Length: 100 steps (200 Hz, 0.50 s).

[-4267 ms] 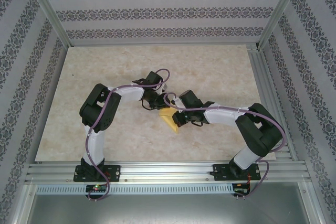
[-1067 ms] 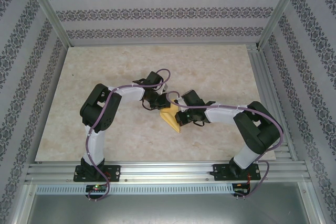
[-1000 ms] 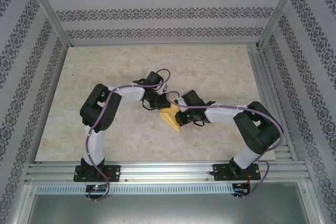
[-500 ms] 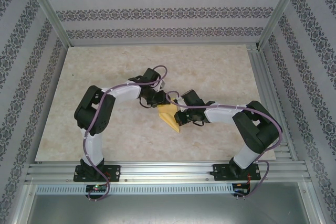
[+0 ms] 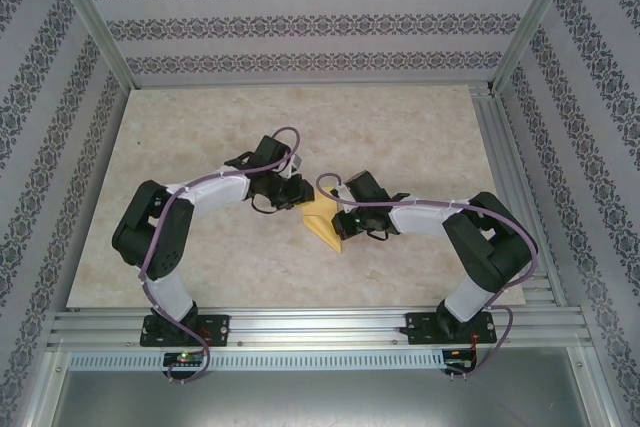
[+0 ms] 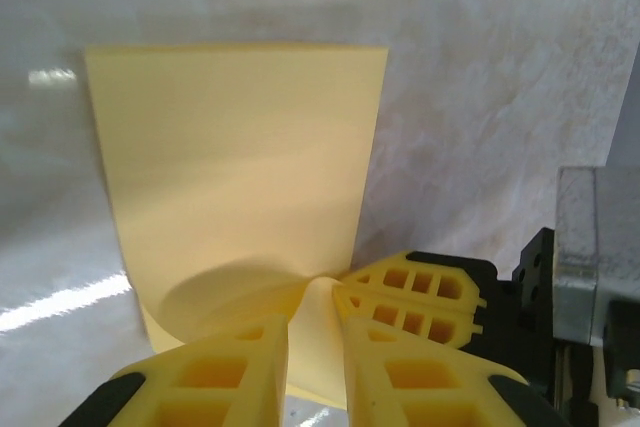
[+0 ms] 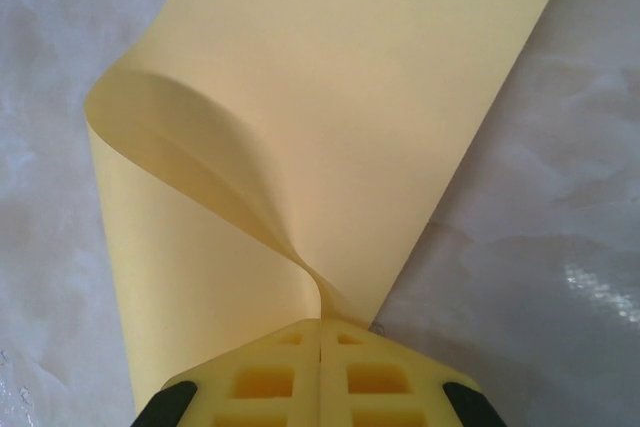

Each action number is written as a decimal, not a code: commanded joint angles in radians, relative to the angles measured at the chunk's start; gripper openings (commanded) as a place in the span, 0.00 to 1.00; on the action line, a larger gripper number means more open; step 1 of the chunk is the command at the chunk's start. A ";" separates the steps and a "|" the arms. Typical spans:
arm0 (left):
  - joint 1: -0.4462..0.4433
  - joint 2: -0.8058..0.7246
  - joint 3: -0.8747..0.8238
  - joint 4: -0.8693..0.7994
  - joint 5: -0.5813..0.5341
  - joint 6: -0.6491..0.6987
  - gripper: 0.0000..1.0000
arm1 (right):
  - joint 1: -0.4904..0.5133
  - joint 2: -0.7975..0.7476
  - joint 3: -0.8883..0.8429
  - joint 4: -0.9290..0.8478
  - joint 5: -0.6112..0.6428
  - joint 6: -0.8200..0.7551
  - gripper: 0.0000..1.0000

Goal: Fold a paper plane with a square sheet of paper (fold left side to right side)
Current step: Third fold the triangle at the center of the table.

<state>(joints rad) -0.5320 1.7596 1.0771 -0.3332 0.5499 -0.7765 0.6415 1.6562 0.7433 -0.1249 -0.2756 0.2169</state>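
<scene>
where the two arms meet over the middle of the table, the right gripper sits nearer the bases. its jaws are pressed together on a curled corner of the pale-yellow square sheet of paper, which rises in a soft loop. just beyond, the left gripper has its jaws a narrow gap apart, raised above the paper, which shows below through the gap. the far part of the sheet lies flat on the marbled tabletop. to fold well, the lifted side probably needs carrying across until the edges line up, then pressing flat while one gripper anchors the sheet.
</scene>
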 commanded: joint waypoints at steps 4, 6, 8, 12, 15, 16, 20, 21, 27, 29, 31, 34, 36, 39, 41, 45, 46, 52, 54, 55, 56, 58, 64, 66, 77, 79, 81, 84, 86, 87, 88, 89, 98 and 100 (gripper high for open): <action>-0.049 -0.022 -0.033 0.108 0.021 -0.097 0.23 | 0.016 0.048 -0.024 -0.047 0.007 0.006 0.00; -0.052 -0.021 -0.036 0.112 0.020 -0.103 0.22 | 0.017 0.048 -0.024 -0.047 0.008 0.006 0.00; -0.056 -0.020 -0.039 0.117 0.018 -0.107 0.22 | 0.016 0.049 -0.023 -0.047 0.007 0.004 0.00; -0.063 -0.017 -0.045 0.127 0.014 -0.117 0.22 | 0.016 0.050 -0.022 -0.047 0.007 0.004 0.00; -0.067 -0.015 -0.049 0.133 0.013 -0.124 0.22 | 0.017 0.052 -0.023 -0.046 0.008 0.004 0.00; -0.069 -0.015 -0.049 0.135 0.012 -0.126 0.22 | 0.017 0.051 -0.023 -0.046 0.009 0.004 0.00; -0.075 -0.011 -0.054 0.144 0.010 -0.134 0.21 | 0.016 0.052 -0.022 -0.046 0.007 0.002 0.00; -0.076 -0.010 -0.055 0.146 0.009 -0.136 0.21 | 0.016 0.051 -0.022 -0.047 0.006 0.002 0.00; -0.084 -0.004 -0.058 0.153 0.006 -0.144 0.21 | 0.015 0.051 -0.021 -0.047 0.007 0.002 0.00; -0.087 -0.003 -0.060 0.156 0.005 -0.147 0.21 | 0.016 0.051 -0.021 -0.048 0.008 0.002 0.00; -0.088 0.000 -0.060 0.158 0.005 -0.149 0.21 | 0.016 0.051 -0.021 -0.048 0.007 0.002 0.00; -0.092 0.004 -0.060 0.160 0.002 -0.151 0.21 | 0.016 0.052 -0.021 -0.048 0.007 0.002 0.00; -0.094 0.006 -0.060 0.160 0.001 -0.153 0.21 | 0.016 0.051 -0.022 -0.047 0.007 0.002 0.00; -0.096 0.010 -0.060 0.162 -0.001 -0.154 0.21 | 0.017 0.052 -0.021 -0.048 0.007 0.001 0.00; -0.099 0.013 -0.059 0.162 -0.002 -0.155 0.20 | 0.015 0.051 -0.021 -0.049 0.007 0.001 0.00; -0.102 0.018 -0.058 0.165 -0.003 -0.159 0.20 | 0.016 0.052 -0.021 -0.050 0.007 0.001 0.00; -0.103 0.019 -0.057 0.166 -0.004 -0.159 0.20 | 0.015 0.052 -0.021 -0.049 0.007 0.001 0.00; -0.109 0.027 -0.056 0.171 -0.004 -0.163 0.20 | 0.016 0.051 -0.020 -0.049 0.006 0.001 0.00; -0.110 0.029 -0.056 0.172 -0.005 -0.165 0.20 | 0.017 0.052 -0.020 -0.049 0.006 0.001 0.00; -0.110 0.031 -0.056 0.174 -0.005 -0.166 0.20 | 0.016 0.052 -0.020 -0.050 0.006 0.001 0.00; -0.111 0.032 -0.055 0.174 -0.005 -0.166 0.20 | 0.015 0.051 -0.019 -0.049 0.006 0.001 0.00; -0.113 0.034 -0.054 0.176 -0.005 -0.168 0.20 | 0.016 0.051 -0.019 -0.049 0.006 0.000 0.00; -0.117 0.039 -0.050 0.178 -0.007 -0.170 0.20 | 0.016 0.051 -0.019 -0.050 0.006 0.001 0.00; -0.119 0.041 -0.048 0.178 -0.008 -0.170 0.20 | 0.016 0.052 -0.020 -0.050 0.006 0.000 0.00; -0.124 0.051 -0.039 0.171 -0.017 -0.169 0.20 | 0.016 0.053 -0.020 -0.050 0.006 -0.001 0.00; -0.124 0.053 -0.038 0.169 -0.019 -0.168 0.20 | 0.017 0.054 -0.019 -0.050 0.006 -0.001 0.00; -0.126 0.053 -0.035 0.167 -0.019 -0.167 0.20 | 0.016 0.053 -0.020 -0.051 0.006 0.000 0.00; -0.126 0.057 -0.033 0.164 -0.023 -0.166 0.20 | 0.016 0.053 -0.019 -0.051 0.006 0.000 0.00; -0.127 0.059 -0.033 0.164 -0.023 -0.165 0.20 | 0.017 0.053 -0.019 -0.051 0.007 0.001 0.00; -0.127 0.060 -0.032 0.162 -0.024 -0.165 0.20 | 0.017 0.053 -0.019 -0.050 0.007 0.001 0.00; -0.127 0.061 -0.031 0.161 -0.025 -0.164 0.20 | 0.017 0.053 -0.020 -0.051 0.008 0.001 0.00; -0.128 0.062 -0.030 0.160 -0.026 -0.164 0.20 | 0.017 0.053 -0.020 -0.051 0.008 0.001 0.00; -0.130 0.069 -0.026 0.149 -0.035 -0.162 0.19 | 0.017 0.051 -0.021 -0.051 0.007 0.001 0.00; -0.129 0.069 -0.027 0.147 -0.036 -0.164 0.19 | 0.016 0.051 -0.020 -0.051 0.008 0.002 0.00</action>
<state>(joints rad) -0.6476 1.8038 1.0241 -0.2043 0.5404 -0.9222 0.6415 1.6608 0.7433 -0.1181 -0.2825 0.2165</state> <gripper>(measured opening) 0.196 0.042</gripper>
